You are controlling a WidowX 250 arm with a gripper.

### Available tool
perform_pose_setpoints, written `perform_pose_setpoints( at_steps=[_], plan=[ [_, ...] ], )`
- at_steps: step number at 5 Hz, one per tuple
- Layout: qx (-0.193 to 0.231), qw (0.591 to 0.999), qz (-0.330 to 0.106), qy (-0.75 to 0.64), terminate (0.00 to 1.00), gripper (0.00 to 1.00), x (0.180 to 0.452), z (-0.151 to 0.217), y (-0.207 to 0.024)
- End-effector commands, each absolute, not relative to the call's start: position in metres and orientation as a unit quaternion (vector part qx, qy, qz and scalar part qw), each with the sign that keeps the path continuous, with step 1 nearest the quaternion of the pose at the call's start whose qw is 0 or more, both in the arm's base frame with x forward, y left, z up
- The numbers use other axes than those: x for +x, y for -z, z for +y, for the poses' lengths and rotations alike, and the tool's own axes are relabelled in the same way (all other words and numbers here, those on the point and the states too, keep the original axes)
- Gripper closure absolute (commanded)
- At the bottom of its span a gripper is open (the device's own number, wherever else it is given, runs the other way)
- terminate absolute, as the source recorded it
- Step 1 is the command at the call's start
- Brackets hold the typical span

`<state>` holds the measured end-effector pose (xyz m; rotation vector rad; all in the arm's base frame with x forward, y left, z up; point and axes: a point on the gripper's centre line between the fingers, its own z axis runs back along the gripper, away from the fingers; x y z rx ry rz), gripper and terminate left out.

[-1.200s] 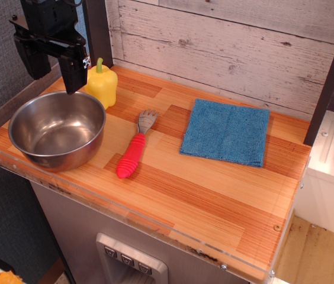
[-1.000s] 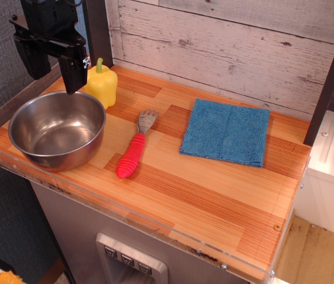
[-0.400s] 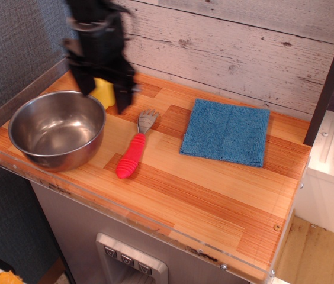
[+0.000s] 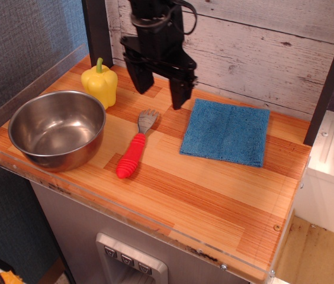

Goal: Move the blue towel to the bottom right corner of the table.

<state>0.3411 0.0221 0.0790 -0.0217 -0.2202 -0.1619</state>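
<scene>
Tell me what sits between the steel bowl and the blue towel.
In the only view, the red-handled fork lies between steel bowl and blue towel, on bare wood.

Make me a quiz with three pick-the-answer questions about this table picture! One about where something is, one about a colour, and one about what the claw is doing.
1. Where is the yellow pepper?
A. behind the steel bowl
B. on the blue towel
C. inside the bowl

2. What colour is the handle of the fork?
A. green
B. red
C. black

3. What is the claw doing?
A. squeezing the towel
B. holding the fork
C. open, holding nothing

Answers:
1. A, the pepper stands on the table at the back left, just past the bowl's rim.
2. B, the ribbed handle is bright red, with a grey head.
3. C, its two fingers are spread apart with nothing between them, above the wood left of the towel.
</scene>
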Motion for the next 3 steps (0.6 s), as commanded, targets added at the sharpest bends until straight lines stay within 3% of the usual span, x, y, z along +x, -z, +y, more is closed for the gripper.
perform_pose_setpoints(
  at_steps=[1,3],
  plan=[
    [-0.045,0.990,-0.110,0.075,0.00,0.00,0.389,-0.013,-0.085],
    [0.003,0.994,-0.051,0.093,0.00,0.00,0.397,-0.044,-0.068]
  ],
)
